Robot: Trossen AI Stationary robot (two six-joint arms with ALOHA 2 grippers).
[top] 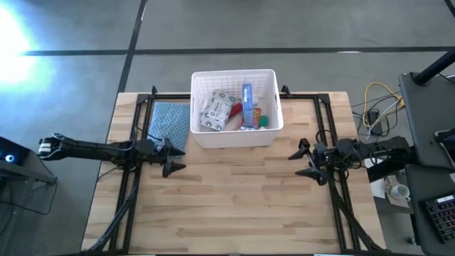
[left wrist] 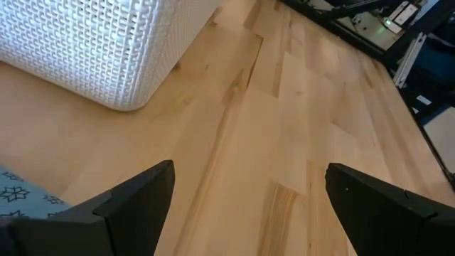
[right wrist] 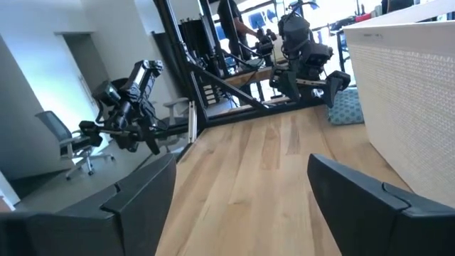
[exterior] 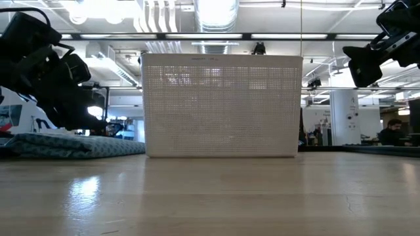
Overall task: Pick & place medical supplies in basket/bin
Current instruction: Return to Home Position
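Note:
The white slotted basket stands at the table's far middle. Inside lie medical supplies: a grey-white patterned pouch, a red tube, a flat blue pack standing on edge, and a small green item. My left gripper hovers open at the table's left, near the basket's left corner. My right gripper hovers open at the table's right. Neither has anything between its fingers.
A blue textured cloth lies flat on the table left of the basket, just beyond my left gripper. The wooden table top between and in front of the arms is bare. Black frame rails run along both sides.

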